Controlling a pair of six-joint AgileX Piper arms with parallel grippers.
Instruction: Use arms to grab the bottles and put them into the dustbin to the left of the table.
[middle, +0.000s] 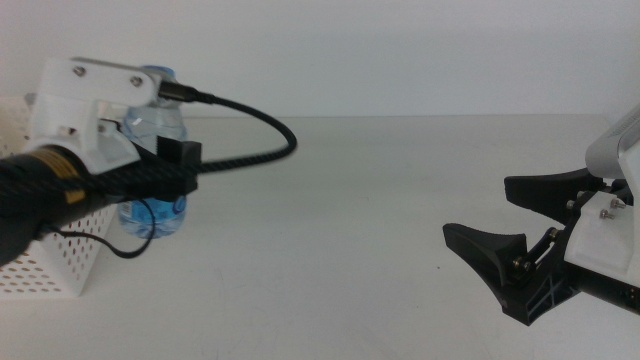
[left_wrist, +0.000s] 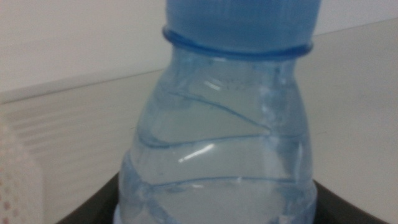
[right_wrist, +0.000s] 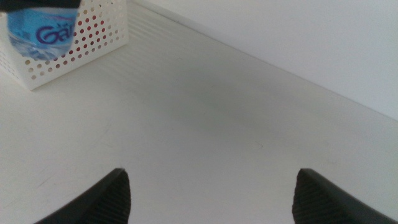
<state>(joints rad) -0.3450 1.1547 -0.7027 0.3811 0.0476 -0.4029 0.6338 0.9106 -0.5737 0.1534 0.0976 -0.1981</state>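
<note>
Left gripper (middle: 172, 165) clamped around water bottle (middle: 155, 165), just beside dustbin (middle: 55, 270).

Dark jaws pressed to clear ribbed plastic under a blue cap (left_wrist: 239, 22), blue label lower down. Perforated white basket walls on matte white table (middle: 350, 230). Right gripper (middle: 520, 235) spread wide and empty, well apart.

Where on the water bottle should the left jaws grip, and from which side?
On the body below the shoulder, from the side, as the left gripper now has it. The water bottle is upright beside the dustbin; its ribbed waist gives the jaws flat purchase, while the blue cap is narrow. The right gripper waits, open.
</note>
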